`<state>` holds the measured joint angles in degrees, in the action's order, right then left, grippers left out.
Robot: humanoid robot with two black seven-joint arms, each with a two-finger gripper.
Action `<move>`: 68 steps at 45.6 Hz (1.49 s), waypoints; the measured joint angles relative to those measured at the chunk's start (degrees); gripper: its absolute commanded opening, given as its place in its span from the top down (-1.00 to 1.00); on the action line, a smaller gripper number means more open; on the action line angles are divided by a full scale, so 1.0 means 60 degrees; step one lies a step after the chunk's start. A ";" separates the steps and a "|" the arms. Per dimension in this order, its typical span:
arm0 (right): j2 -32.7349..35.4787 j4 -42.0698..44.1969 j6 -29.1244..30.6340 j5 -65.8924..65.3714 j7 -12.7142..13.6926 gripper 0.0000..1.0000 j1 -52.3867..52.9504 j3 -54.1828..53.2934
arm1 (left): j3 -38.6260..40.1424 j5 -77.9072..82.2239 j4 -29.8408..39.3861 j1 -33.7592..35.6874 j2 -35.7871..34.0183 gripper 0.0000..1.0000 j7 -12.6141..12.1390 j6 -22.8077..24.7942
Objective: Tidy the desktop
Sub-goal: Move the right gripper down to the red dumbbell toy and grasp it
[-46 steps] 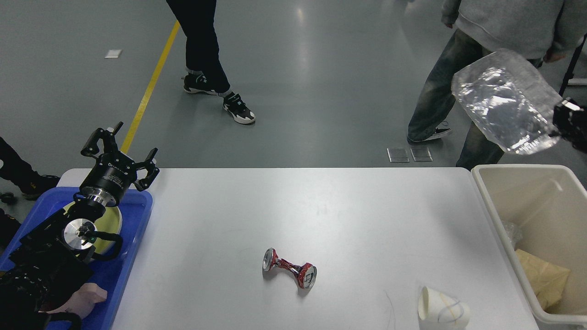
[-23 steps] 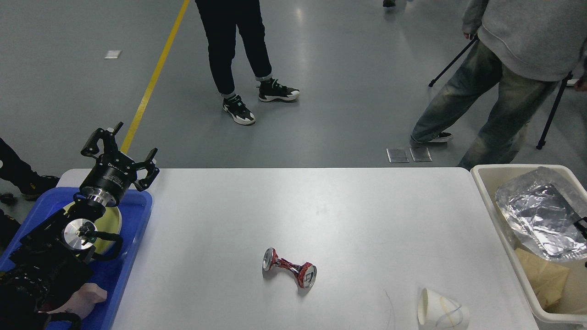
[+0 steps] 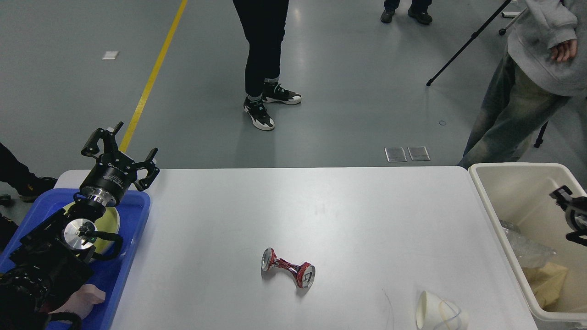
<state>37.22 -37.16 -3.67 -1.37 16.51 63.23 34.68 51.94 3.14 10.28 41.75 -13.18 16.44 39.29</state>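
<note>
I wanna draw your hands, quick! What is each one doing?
Left gripper: open, holding nothing.
Right gripper: open over the bin, empty.

No text, brand or number can be read anywhere. The black housing of the left gripper (image 3: 120, 153), at 9 o'clock, bears small white lettering, too blurred to make out. The crushed red can (image 3: 288, 268), at 6 o'clock, shows print too crumpled to read.

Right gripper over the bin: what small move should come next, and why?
Probably swing the right gripper out of the beige bin toward the paper cup. It looks open and empty, while the cup and the crushed can lie on the desktop, the cup nearer.
</note>
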 measured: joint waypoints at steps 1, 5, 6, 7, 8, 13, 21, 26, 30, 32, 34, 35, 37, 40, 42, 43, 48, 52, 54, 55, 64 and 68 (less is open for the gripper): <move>0.0024 -0.0322 0.0026 -0.0005 0.0005 -1.00 0.0336 0.0166 | 0.0000 0.0000 0.0000 0.0000 0.0000 -0.93 0.0000 0.0000; 0.0018 -0.1879 0.0174 -0.0012 0.0010 -1.00 0.2059 0.1327 | 0.0000 0.0000 0.0000 0.0000 0.0000 -0.93 0.0000 0.0000; -0.0019 -0.2265 0.0204 -0.0011 0.0015 -1.00 0.2505 0.1654 | 0.0000 0.0000 0.0000 0.0000 0.0000 -0.93 0.0000 0.0000; -0.0084 -0.2720 0.0235 -0.0009 0.0017 -1.00 0.3052 0.2036 | 0.0000 0.0000 0.0000 0.0000 0.0000 -0.93 0.0000 0.0000; -0.0159 -0.3075 0.0257 -0.0005 0.0018 -1.00 0.3494 0.2322 | 0.0000 0.0000 0.0000 0.0000 0.0000 -0.93 0.0000 0.0000; -0.0760 -0.4617 0.0367 0.0007 0.0018 -1.00 0.5578 0.3453 | 0.0000 0.0000 0.0000 0.0000 0.0000 -0.93 0.0000 0.0000; -0.1434 -0.6154 0.1778 0.0011 0.0001 -1.00 0.7987 0.3872 | 0.0000 0.0001 0.0000 0.0000 0.0000 -0.93 0.0000 0.0000; -0.1746 -0.6755 0.3738 0.0014 -0.0065 -1.00 0.9391 0.3820 | 0.0000 0.0005 0.0000 0.0000 0.0000 -0.93 0.0000 0.0000; -0.1930 -0.7003 0.5391 0.0036 -0.0082 -1.00 1.0428 0.3562 | 0.0000 0.0005 0.0000 0.0000 0.0000 -0.93 0.0000 0.0000; -0.1970 -0.7036 0.5910 0.0082 -0.0086 -1.00 1.0701 0.3371 | 0.0000 0.0005 0.0000 0.0000 0.0000 -0.93 0.0000 0.0000; -0.2005 -0.7050 0.6203 0.0136 -0.0086 -1.00 1.0808 0.3188 | 0.0000 0.0005 0.0000 0.0000 0.0000 -0.93 0.0000 0.0000; -0.2033 -0.7051 0.6316 0.0164 -0.0089 -1.00 1.0832 0.3086 | 0.0000 0.0005 0.0000 0.0000 0.0000 -0.93 0.0000 0.0000; -0.2089 -0.7050 0.6411 0.0189 -0.0087 -1.00 1.0825 0.2978 | 0.0000 0.0005 0.0000 0.0000 0.0000 -0.93 0.0000 0.0000; -0.2241 -0.7008 0.6446 0.0208 -0.0087 -1.00 1.0609 0.2868 | 0.0000 0.0005 0.0000 0.0000 0.0000 -0.93 0.0000 0.0000; -0.2381 -0.6970 0.6391 0.0211 -0.0086 -1.00 1.0318 0.2771 | 0.0000 0.0005 0.0000 0.0000 0.0000 -0.93 0.0000 0.0000; -0.2440 -0.6942 0.6352 0.0214 -0.0087 -1.00 1.0154 0.2693 | 0.0000 0.0005 0.0000 0.0000 0.0000 -0.93 0.0000 0.0000; -0.2623 -0.6587 0.6173 0.0214 -0.0086 -1.00 0.8963 0.1944 | 0.0000 0.0004 0.0000 0.0000 0.0000 -0.93 0.0000 0.0000; -0.2831 -0.6117 0.6109 0.0216 -0.0087 -1.00 0.7640 0.1039 | 0.0000 0.0003 0.0000 0.0000 0.0000 -0.93 0.0001 0.0000; -0.2974 -0.5867 0.6091 0.0218 -0.0087 -1.00 0.7003 0.0649 | 0.0000 -0.0001 0.0000 0.0000 0.0000 -0.93 0.0001 0.0000; -0.3052 -0.5722 0.6081 0.0216 -0.0084 -1.00 0.6678 0.0464 | 0.0000 -0.0002 0.0000 0.0000 0.0000 -0.93 0.0001 0.0000; -0.3776 -0.4505 0.5559 0.0214 -0.0069 -1.00 0.4046 -0.0528 | 0.0000 -0.0002 0.0000 0.0000 0.0000 -0.93 0.0010 0.0000; -0.4123 -0.4182 0.5274 0.0215 -0.0060 -1.00 0.3344 -0.0550 | 0.0000 -0.0002 0.0000 0.0000 0.0000 -0.93 0.0013 0.0000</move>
<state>12.49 -62.25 27.97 -0.09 16.16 83.29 31.38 51.94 3.12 10.28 41.75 -13.18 16.52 39.29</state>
